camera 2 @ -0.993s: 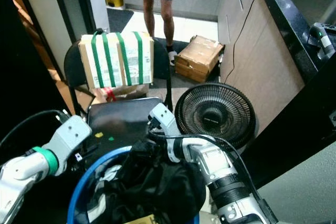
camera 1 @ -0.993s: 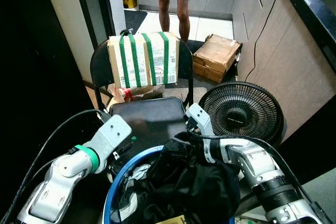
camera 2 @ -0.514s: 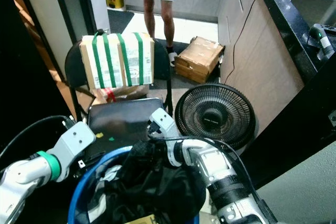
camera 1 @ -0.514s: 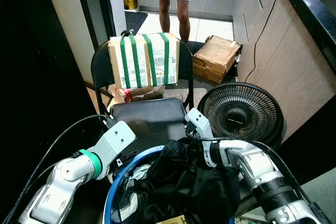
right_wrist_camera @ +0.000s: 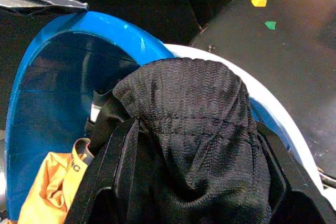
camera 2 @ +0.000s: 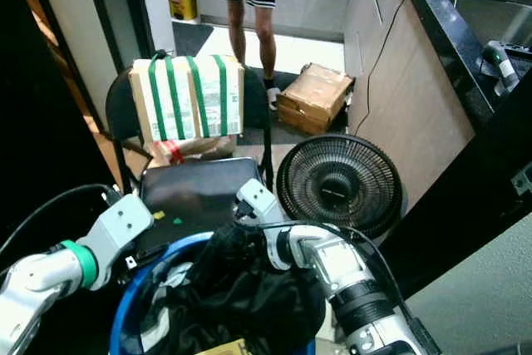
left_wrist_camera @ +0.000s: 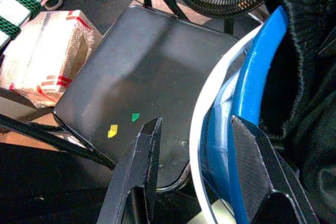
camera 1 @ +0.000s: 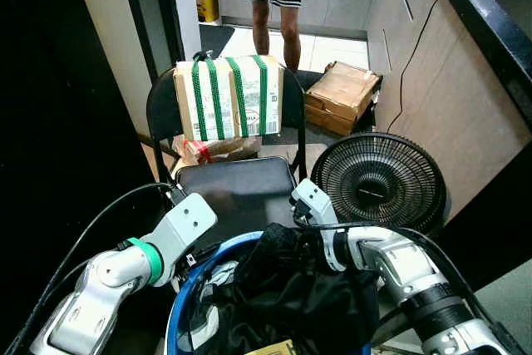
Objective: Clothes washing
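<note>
A blue basin (camera 1: 189, 282) with a white rim is held up close in front of me, piled with clothes. A black knitted garment (camera 1: 307, 288) bulges over its right side, and an orange cloth (right_wrist_camera: 47, 187) lies deeper inside. My left gripper (left_wrist_camera: 197, 124) straddles the basin's left rim, one finger outside and one inside, shut on it. My right gripper (right_wrist_camera: 197, 124) is on the opposite rim, wide open around the black garment draped there.
Just beyond the basin stands a black folding chair (camera 1: 237, 184) with a green-strapped box (camera 1: 229, 97) against its back. A floor fan (camera 1: 378, 180) is to its right, a cardboard box (camera 1: 341, 93) behind. A person's legs (camera 1: 274, 14) stand farther off. A counter (camera 1: 490, 31) runs along the right.
The view has shifted slightly. Both grippers keep their hold on the basin, and the left arm has edged a little toward the chair.
</note>
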Tool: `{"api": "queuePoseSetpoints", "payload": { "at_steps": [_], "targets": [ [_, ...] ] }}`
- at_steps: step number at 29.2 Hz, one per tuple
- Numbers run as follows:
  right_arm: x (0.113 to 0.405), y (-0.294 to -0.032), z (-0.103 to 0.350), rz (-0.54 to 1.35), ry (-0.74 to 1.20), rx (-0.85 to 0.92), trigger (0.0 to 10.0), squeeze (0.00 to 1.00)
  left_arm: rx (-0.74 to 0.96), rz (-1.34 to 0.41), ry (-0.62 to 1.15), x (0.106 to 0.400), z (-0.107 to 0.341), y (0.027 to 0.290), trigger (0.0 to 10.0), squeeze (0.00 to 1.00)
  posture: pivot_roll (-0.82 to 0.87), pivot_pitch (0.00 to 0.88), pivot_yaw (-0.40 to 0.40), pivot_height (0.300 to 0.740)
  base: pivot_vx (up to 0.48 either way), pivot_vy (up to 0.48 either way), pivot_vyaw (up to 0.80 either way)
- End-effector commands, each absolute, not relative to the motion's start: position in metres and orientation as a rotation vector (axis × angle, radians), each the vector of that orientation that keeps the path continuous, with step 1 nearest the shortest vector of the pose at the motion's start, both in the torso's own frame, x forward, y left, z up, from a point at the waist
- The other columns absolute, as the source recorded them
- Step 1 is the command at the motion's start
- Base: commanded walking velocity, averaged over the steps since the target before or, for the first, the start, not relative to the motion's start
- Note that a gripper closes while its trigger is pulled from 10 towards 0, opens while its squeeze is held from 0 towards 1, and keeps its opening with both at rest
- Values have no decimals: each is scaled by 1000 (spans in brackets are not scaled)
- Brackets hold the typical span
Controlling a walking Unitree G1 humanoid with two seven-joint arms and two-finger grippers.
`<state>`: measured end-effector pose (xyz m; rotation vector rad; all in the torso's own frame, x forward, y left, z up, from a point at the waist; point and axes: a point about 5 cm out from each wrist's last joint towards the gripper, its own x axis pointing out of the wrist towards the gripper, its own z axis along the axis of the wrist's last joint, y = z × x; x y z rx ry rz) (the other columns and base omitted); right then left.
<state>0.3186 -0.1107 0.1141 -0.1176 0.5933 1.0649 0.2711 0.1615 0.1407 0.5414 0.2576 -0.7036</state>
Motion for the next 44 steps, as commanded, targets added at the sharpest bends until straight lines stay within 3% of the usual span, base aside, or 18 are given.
{"api": "queuePoseSetpoints", "payload": {
  "at_steps": [1,9,12,16,27,36,38,40,44],
  "targets": [
    [310,-109,101,1093,649,-81,0,0,543,-727,292,268,135,160,10000,0,135,77,60,740,0,0,0],
    [321,-111,112,1032,584,-52,0,0,539,-738,293,267,135,157,10000,0,134,80,61,740,0,0,0],
    [337,-111,128,928,448,-36,0,0,536,-740,291,267,135,156,10000,0,133,81,61,740,0,0,0],
    [369,-118,182,716,85,54,0,0,531,-744,287,268,135,154,10000,0,130,81,63,740,0,0,0],
    [400,-147,266,330,-302,192,0,0,521,-753,284,266,135,149,10000,0,130,80,58,740,0,0,0],
    [403,-151,279,306,-369,244,0,0,529,-749,288,265,134,150,10000,0,130,80,58,740,0,0,0],
    [402,-147,276,378,-345,232,0,0,532,-745,289,265,134,151,10000,0,140,76,45,740,0,0,0],
    [393,-138,263,567,-279,181,0,0,536,-741,289,265,134,152,10000,0,141,72,43,740,0,0,0],
    [385,-137,253,634,-255,178,0,0,538,-739,289,264,134,153,10000,0,137,68,46,740,0,0,0]
  ]
}}
